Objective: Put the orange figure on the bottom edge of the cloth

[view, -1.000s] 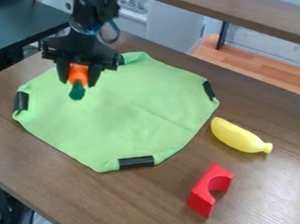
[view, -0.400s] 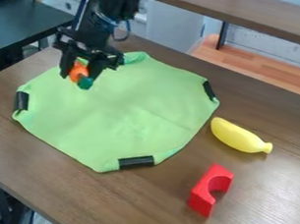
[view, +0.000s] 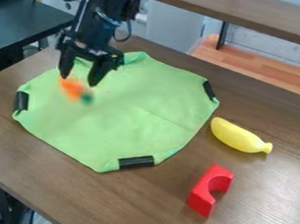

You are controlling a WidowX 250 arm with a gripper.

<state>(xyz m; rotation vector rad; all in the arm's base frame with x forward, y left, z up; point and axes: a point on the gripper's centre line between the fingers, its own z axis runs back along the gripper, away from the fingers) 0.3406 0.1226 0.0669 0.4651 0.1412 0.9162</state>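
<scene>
The black gripper [view: 80,80] hangs over the upper left part of the green cloth [view: 129,112], its two fingers apart. Just below the fingertips is the orange figure [view: 72,88], blurred, with its green end pointing to the lower right. It is out of the fingers' hold; whether it touches the cloth I cannot tell. The cloth lies spread on the table with black bands at its corners.
A yellow banana [view: 239,135] lies right of the cloth. Below it stands a red arch block [view: 210,189]. The brown table [view: 138,201] has its front edge at the lower left, and a dark table [view: 28,22] is at the upper left.
The gripper moved a little right and tilted, then opened. The orange figure, earlier held between the fingers, has left them and is lower down.
</scene>
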